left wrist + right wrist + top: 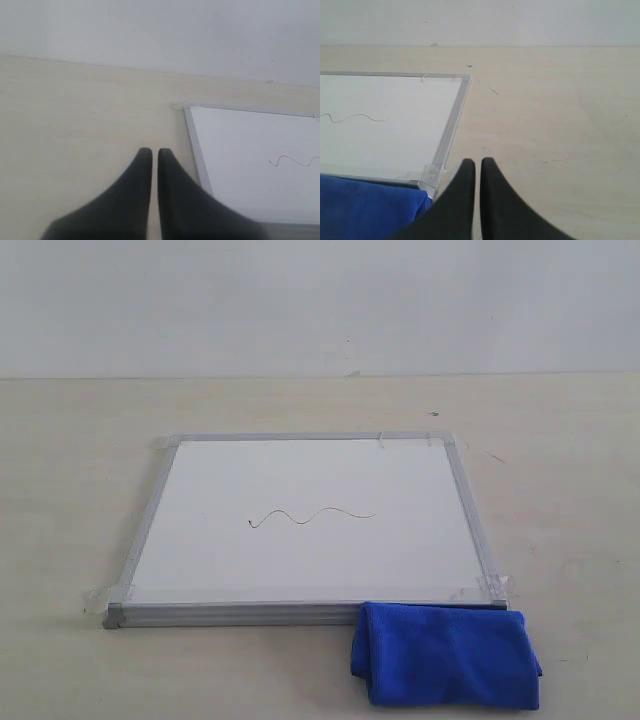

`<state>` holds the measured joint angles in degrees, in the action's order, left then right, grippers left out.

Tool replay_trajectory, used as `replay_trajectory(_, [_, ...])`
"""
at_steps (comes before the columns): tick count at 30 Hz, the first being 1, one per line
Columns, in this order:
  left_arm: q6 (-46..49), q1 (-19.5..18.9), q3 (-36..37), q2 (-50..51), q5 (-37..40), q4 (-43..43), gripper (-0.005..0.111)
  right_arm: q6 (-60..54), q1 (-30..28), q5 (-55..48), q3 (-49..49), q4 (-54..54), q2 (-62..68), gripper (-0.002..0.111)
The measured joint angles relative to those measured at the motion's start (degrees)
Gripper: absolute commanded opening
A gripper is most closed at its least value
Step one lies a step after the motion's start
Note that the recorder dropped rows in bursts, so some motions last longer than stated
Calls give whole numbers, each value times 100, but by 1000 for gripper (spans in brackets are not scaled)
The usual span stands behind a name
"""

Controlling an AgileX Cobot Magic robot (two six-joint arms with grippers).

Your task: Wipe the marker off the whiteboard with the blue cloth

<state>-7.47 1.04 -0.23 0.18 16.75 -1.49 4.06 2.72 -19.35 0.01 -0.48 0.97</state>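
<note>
Behind blue cloth (pixel 445 655), bit of whiteboard (pixel 310 570) front frame, rt corner, hidden.

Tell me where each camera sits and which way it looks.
Exterior view: off the arms, looking across the table at the whiteboard, its marker line and the blue cloth; no robot part shows.
Left wrist view: on the left arm, looking past the shut left gripper to a whiteboard corner.
Right wrist view: on the right arm, past the shut right gripper to another corner and the cloth.
Shared: all three show the marker line.
</note>
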Motion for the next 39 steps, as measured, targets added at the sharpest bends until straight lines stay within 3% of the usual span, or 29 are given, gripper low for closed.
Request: replay_trajectory(39, [0,0,0,0,0,0,4,212,0,-80,-149,275,0,0])
